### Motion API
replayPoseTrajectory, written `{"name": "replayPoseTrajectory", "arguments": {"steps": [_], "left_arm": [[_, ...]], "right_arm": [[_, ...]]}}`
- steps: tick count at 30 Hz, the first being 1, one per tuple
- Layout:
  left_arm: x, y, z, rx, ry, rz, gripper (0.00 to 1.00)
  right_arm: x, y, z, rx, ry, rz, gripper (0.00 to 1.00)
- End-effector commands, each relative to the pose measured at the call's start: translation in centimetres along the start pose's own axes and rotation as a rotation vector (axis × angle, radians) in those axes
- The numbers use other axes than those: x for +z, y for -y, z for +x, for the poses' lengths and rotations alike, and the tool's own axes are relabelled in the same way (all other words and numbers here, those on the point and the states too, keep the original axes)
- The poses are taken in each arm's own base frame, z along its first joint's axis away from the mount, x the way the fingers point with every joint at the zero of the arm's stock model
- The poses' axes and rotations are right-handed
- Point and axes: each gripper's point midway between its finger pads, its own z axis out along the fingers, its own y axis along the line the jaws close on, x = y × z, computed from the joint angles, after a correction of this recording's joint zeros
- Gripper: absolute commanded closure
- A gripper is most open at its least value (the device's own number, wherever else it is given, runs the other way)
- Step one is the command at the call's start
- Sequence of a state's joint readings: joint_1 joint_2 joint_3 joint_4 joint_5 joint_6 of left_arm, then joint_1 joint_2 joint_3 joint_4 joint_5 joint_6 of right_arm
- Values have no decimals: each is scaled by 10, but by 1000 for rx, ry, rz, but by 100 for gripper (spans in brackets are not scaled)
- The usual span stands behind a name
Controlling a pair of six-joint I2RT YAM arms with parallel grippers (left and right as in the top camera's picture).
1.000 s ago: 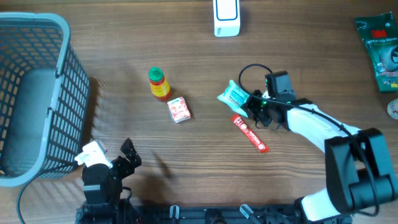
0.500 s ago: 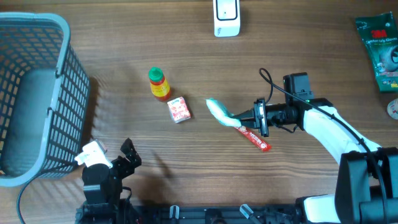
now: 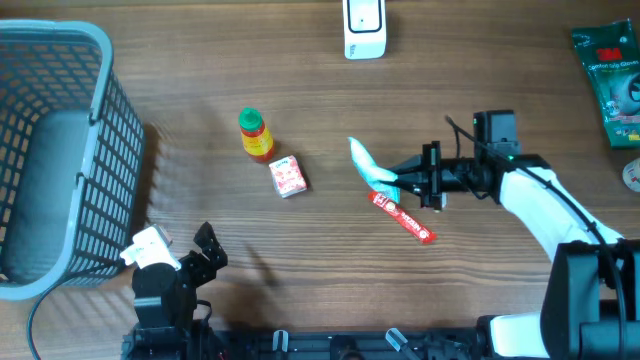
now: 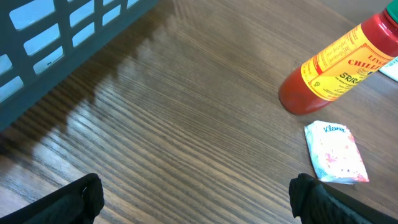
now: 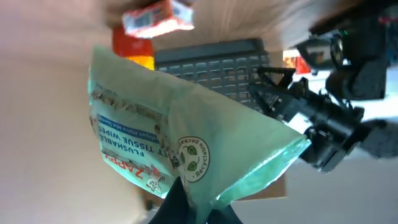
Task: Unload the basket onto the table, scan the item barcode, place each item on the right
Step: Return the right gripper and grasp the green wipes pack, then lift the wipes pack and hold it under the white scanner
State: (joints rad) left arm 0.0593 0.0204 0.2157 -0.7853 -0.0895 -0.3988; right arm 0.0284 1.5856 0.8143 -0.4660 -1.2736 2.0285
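Far left, grey slatted basket (image 3: 60,150), with the left gripper (image 3: 208,248) near its front corner, jaws spread fully wide over bare wood and gripping nothing. Further along, red chilli sauce bottle (image 3: 255,135) just beside a small tissue pack (image 3: 287,176), and a white scanner (image 3: 364,28) at the far edge of the table. Right of centre, green flushable wipes packet (image 3: 368,165) turned on edge, pinched at one corner by the tightly closed right gripper (image 3: 400,180), just beside the end of a red tube (image 3: 402,217); green pouch (image 3: 612,85) at far right.
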Motion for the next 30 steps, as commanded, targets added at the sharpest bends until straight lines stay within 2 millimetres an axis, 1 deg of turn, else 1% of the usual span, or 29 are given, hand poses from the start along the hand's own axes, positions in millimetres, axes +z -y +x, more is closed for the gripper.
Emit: {"name": "replayPoseTrajectory", "arguments": {"steps": [1, 6, 9, 11, 17, 23, 24, 25, 28, 29, 30], "left_arm": [[1, -2, -1, 0, 9, -11, 0], [1, -2, -1, 0, 9, -11, 0], [1, -2, -1, 0, 9, -11, 0], [1, -2, -1, 0, 9, -11, 0], [1, -2, -1, 0, 9, -11, 0], [1, -2, -1, 0, 9, -11, 0], [1, -2, -1, 0, 9, -11, 0], [1, -2, -1, 0, 9, -11, 0], [1, -2, -1, 0, 9, -11, 0], [1, -2, -1, 0, 9, -11, 0], [1, -2, -1, 0, 9, -11, 0]], "right_arm": [[-6, -2, -4, 103, 19, -11, 96], [-4, -2, -11, 141, 17, 1, 96], [-4, 4, -14, 195, 24, 15, 96], [-4, 4, -14, 197, 26, 15, 96], [-6, 4, -34, 235, 132, -14, 96], [-5, 5, -33, 234, 128, -12, 96], [-5, 3, -33, 200, 128, -13, 95], [-5, -2, -33, 85, 129, -22, 96], [-5, -21, -25, -454, 122, -46, 96], [-4, -23, -16, -786, 85, -38, 96], [-4, -18, -5, -1005, 18, -31, 96]]}}
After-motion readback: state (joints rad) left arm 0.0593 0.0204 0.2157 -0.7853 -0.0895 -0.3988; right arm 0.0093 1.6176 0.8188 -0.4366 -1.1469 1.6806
